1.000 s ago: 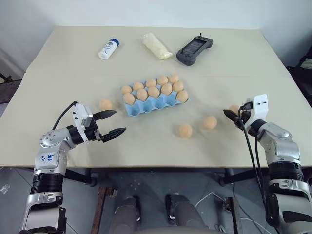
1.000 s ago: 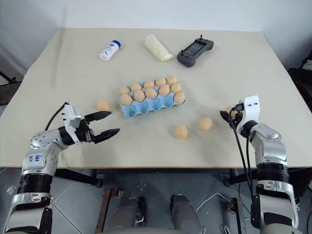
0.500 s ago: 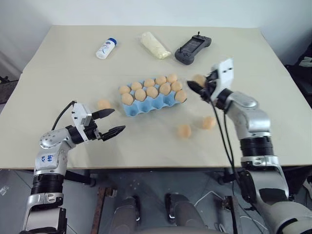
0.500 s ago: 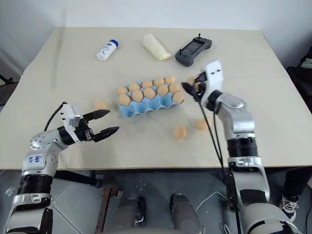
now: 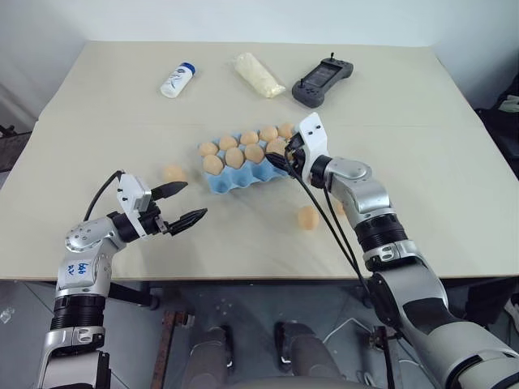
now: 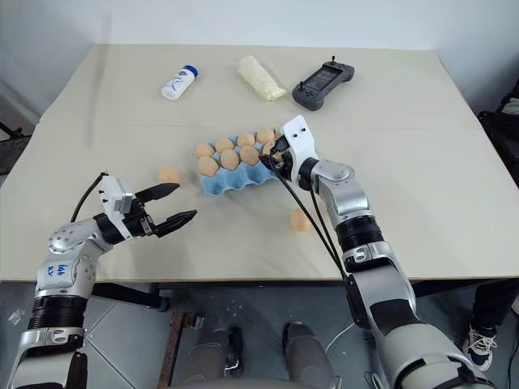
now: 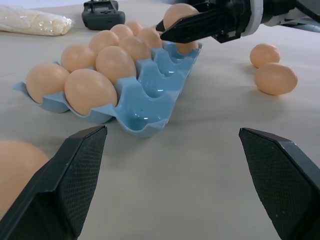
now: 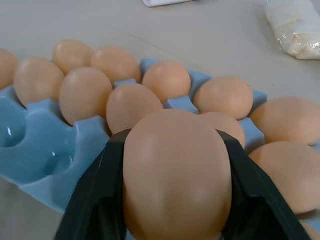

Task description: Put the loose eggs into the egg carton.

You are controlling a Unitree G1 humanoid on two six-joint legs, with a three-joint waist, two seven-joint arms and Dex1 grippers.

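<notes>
Over table (image 5: 454, 186), egg (image 8: 176, 172) between right hand (image 8: 170, 200) fingers

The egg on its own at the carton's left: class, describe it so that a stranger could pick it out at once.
Start at the light blue egg carton in the middle of the table. Look just past its left end, on the bare tabletop, ahead of the left hand. That loose egg lies alone; the other loose ones lie on the carton's right.
</notes>
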